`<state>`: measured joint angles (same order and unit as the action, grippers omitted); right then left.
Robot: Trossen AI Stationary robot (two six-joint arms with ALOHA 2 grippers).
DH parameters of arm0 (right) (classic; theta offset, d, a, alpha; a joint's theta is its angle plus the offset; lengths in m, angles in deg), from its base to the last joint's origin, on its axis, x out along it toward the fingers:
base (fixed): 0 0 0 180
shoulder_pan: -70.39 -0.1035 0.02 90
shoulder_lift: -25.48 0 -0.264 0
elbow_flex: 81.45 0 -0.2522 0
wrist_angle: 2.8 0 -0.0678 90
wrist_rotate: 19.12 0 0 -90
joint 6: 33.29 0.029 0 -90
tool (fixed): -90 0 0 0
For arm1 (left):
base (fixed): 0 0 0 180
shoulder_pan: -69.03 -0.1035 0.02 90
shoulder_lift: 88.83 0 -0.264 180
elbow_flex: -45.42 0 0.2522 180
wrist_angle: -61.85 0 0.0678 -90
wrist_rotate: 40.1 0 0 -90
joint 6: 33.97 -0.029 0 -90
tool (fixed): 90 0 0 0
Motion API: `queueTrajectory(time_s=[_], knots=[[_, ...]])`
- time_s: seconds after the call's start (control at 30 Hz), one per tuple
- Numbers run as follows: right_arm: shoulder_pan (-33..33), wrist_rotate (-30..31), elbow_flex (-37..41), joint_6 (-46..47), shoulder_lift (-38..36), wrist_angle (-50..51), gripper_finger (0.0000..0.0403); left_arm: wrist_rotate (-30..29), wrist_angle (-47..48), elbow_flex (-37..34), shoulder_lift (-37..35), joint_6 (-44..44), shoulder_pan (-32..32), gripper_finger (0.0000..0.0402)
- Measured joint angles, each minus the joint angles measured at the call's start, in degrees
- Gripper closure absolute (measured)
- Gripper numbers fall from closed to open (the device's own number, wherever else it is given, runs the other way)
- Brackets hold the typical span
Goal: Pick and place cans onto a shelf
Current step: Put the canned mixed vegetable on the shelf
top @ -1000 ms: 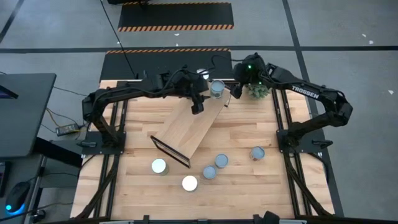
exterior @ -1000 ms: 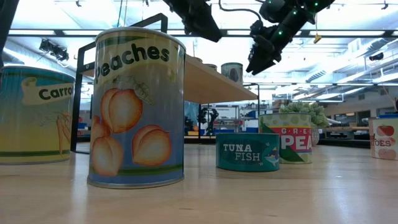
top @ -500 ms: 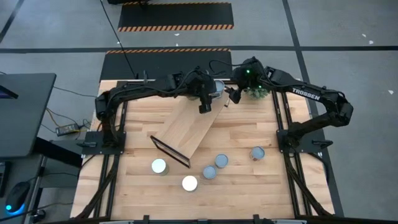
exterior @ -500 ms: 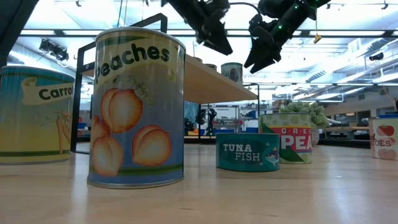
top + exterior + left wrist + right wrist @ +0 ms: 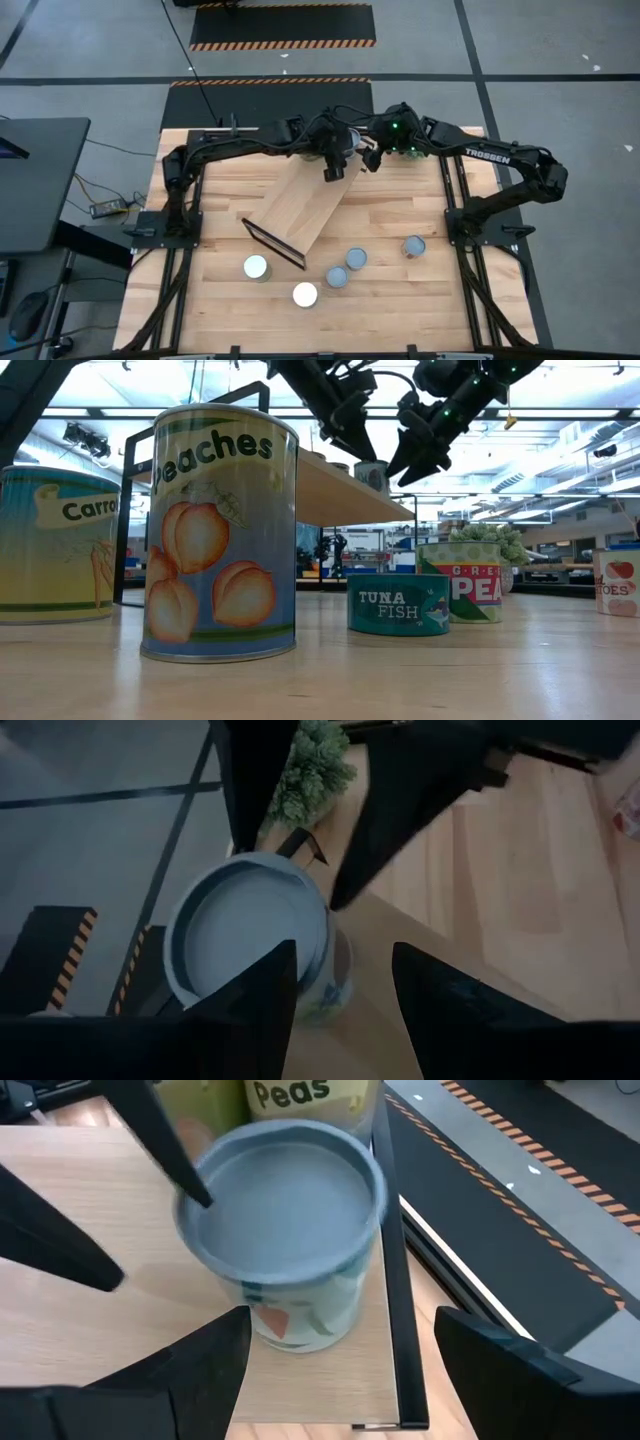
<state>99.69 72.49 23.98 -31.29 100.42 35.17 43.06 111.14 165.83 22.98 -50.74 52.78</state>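
One can (image 5: 283, 1240) stands on the shelf (image 5: 310, 205) at its far end, between the spread fingers of the right gripper (image 5: 335, 1342), not clamped. The left gripper (image 5: 345, 990), fingers part-open and empty, hovers just beside. Five cans (image 5: 350, 259) remain on the surface (image 5: 400, 310).

the high view looks straight down on the whole table (image 5: 400, 215). the low view sits at tabletop height, facing level across it. both wrist views look closely down on one can (image 5: 250, 935) on the shelf (image 5: 120, 1290).
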Motion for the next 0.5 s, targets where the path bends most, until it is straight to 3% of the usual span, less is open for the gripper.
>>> queueTrajectory(time_s=[0.33,0.5], knots=[[0.9,-0.2,0.1,-0.1,0.0,-1.1,0.008,0.6,0.4,0.0,0.0,1.2,0.0,0.0228],[2.2,-4.3,0.1,0.9,-0.1,-1.3,0.008,0.7,-0.4,0.0,0.0,4.3,0.0,0.0228]])
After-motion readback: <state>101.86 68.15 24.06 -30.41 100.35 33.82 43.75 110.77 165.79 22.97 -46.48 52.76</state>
